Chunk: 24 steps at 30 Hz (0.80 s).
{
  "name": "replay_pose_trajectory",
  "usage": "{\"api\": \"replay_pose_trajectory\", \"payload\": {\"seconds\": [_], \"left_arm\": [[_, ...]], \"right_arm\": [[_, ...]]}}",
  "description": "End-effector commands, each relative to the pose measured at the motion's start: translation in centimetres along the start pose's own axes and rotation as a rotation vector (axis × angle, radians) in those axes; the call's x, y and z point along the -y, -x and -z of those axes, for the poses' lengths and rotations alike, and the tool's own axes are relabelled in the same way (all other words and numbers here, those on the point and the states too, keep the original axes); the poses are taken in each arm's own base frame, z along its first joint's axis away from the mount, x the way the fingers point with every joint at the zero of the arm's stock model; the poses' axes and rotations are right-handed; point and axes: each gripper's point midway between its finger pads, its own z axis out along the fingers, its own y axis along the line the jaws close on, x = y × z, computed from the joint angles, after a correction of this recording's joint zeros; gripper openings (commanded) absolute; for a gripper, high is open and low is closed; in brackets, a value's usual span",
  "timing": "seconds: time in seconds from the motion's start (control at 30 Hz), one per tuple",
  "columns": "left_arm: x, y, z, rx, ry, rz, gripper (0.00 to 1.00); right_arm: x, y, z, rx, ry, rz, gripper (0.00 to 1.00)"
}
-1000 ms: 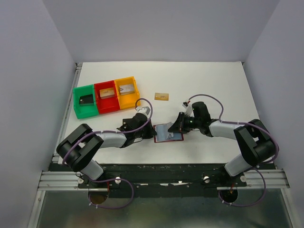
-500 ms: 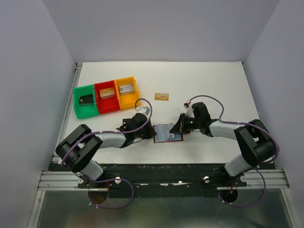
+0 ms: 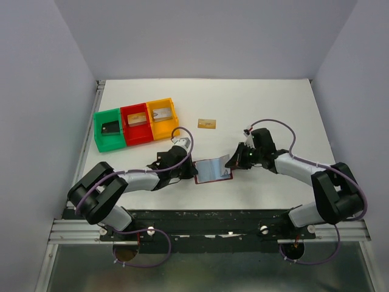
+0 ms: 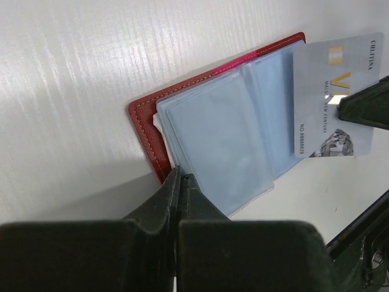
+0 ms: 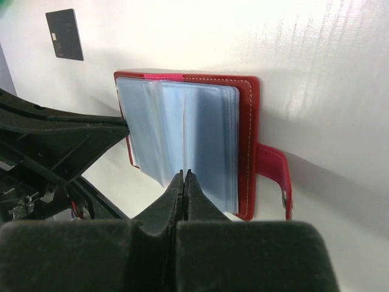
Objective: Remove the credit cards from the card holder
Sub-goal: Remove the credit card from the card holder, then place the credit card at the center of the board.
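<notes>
Jutting beyond card holder (image 4: 146, 121), silver card (image 4: 328, 91)

Maroon card holder (image 4: 146, 131), open flat on the tabletop (image 3: 273, 103) with its light blue pockets up, near edge pinched by the left fingers (image 4: 155, 210). Silver-grey credit card (image 4: 331, 91), overlapping its far edge, clamped in the right fingers (image 4: 364, 106). Gold-orange card (image 3: 207, 123), flat, well beyond both.
</notes>
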Motion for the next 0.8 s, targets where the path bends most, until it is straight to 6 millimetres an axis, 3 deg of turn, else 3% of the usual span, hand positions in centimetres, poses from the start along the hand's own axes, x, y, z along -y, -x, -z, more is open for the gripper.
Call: {"api": "replay_pose_trajectory", "payload": {"seconds": [0.0, 0.13, 0.17, 0.2, 0.3, 0.43, 0.47, 0.77], "left_arm": [[-2.4, -1.3, 0.8, -0.026, 0.079, -0.016, 0.0], [-2.0, -0.1, 1.4, 0.016, 0.077, -0.042, 0.0], [-1.6, 0.3, 1.7, 0.028, 0.069, -0.051, 0.06], [-1.2, 0.8, 1.9, 0.045, 0.059, -0.058, 0.14], [0.0, 2.4, 2.8, 0.09, 0.032, -0.08, 0.51], [2.5, 4.3, 4.3, 0.139, -0.029, -0.121, 0.75], [3.1, 4.7, 4.7, 0.151, -0.043, -0.125, 0.99], [7.6, 7.7, 10.4, 0.314, -0.321, -0.165, 0.97]], "right_arm": [[0.1, 1.2, 1.8, 0.043, -0.065, 0.04, 0.01], [-1.2, 1.9, 3.3, 0.074, -0.048, 0.117, 0.01], [-1.6, 2.0, 3.7, 0.077, -0.04, 0.137, 0.01], [-1.8, 2.0, 4.1, 0.079, -0.034, 0.155, 0.01], [-2.7, 2.3, 5.3, 0.102, -0.021, 0.208, 0.01], [-3.1, 2.4, 6.3, 0.125, -0.012, 0.258, 0.0], [-3.6, 2.3, 6.5, 0.119, 0.011, 0.271, 0.01], [-9.2, -0.8, 8.8, -0.008, 0.285, 0.419, 0.0]]}}
